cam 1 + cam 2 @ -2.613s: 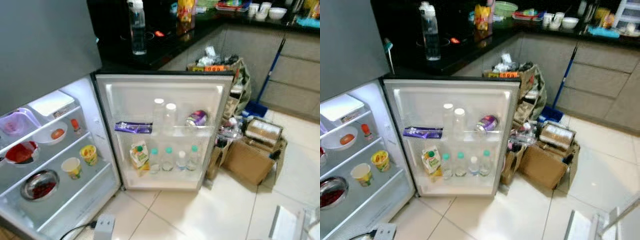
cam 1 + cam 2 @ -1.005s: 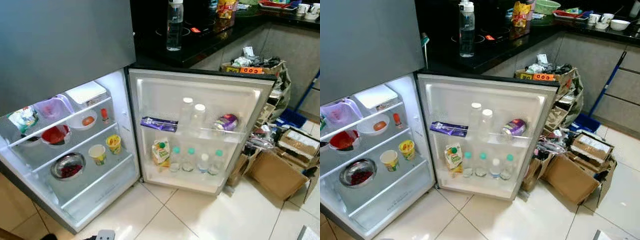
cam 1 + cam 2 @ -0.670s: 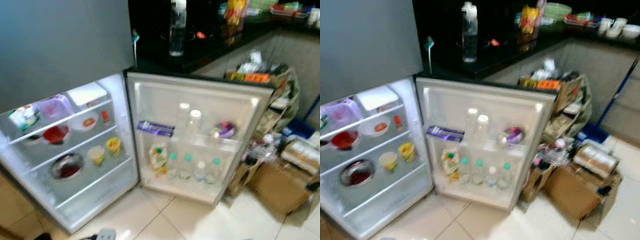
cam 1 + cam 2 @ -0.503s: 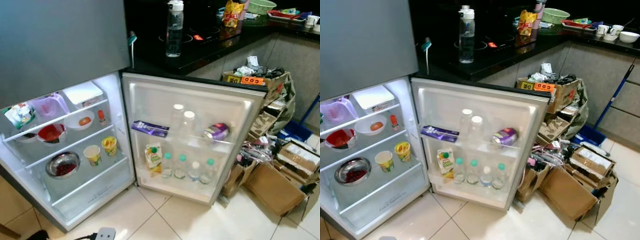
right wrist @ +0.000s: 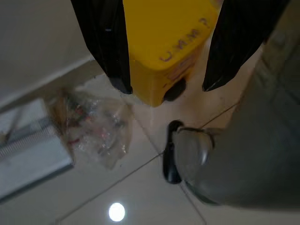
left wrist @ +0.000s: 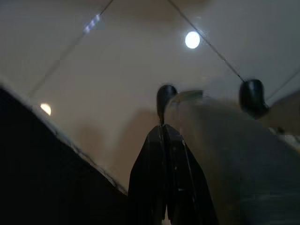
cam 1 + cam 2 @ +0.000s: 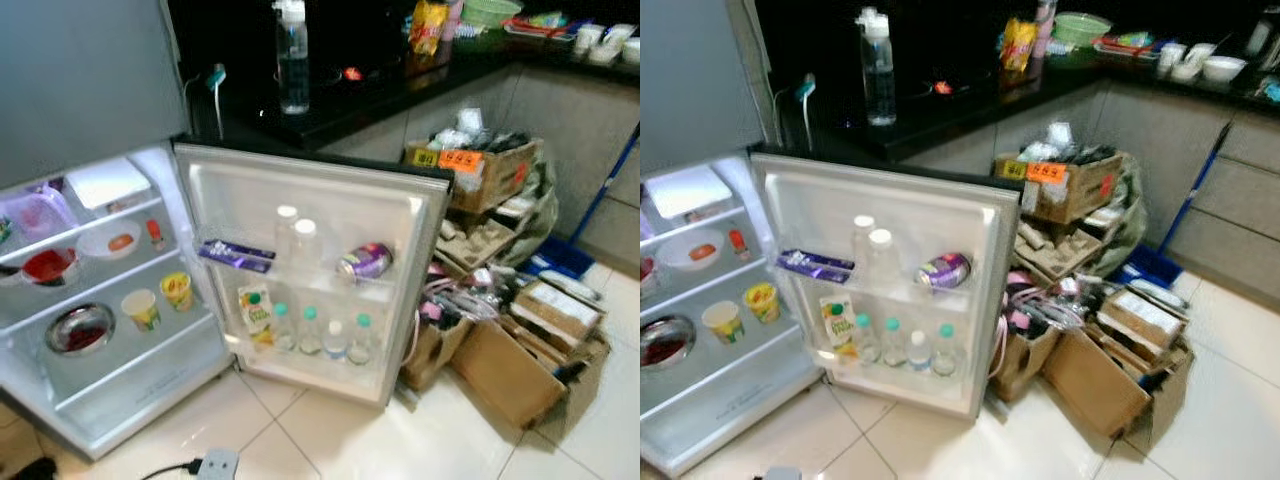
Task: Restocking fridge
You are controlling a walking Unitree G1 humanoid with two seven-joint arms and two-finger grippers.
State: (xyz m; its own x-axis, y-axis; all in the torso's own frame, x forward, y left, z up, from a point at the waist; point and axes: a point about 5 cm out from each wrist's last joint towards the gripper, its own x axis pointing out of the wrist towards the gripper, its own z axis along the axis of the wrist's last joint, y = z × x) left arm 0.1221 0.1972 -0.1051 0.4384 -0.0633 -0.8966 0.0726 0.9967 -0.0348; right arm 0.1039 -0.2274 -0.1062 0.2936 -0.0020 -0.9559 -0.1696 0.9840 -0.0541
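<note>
The fridge [image 7: 100,300] stands open, lit inside, with its lower door [image 7: 310,200] swung out toward me. The door's upper rack holds two clear bottles [image 7: 290,235], a purple can [image 7: 365,262] and a purple pack [image 7: 235,255]. A juice carton [image 7: 256,310] and several small water bottles [image 7: 320,335] fill the lower rack. In the right wrist view my right gripper [image 5: 166,86] is shut on a yellow carton [image 5: 164,42], held above the floor tiles. My left gripper [image 6: 165,133] hangs shut over the floor with nothing in it.
Fridge shelves carry two cups [image 7: 145,308], a steel bowl [image 7: 80,330], a red bowl [image 7: 45,267] and a white bowl [image 7: 112,240]. Cardboard boxes [image 7: 520,350] and clutter crowd the floor right of the door. A power strip [image 7: 215,465] lies near the fridge. A water bottle [image 7: 293,60] stands on the black counter.
The whole picture has shifted left, so the camera has turned to the right. Nothing in the fridge or on the floor has moved.
</note>
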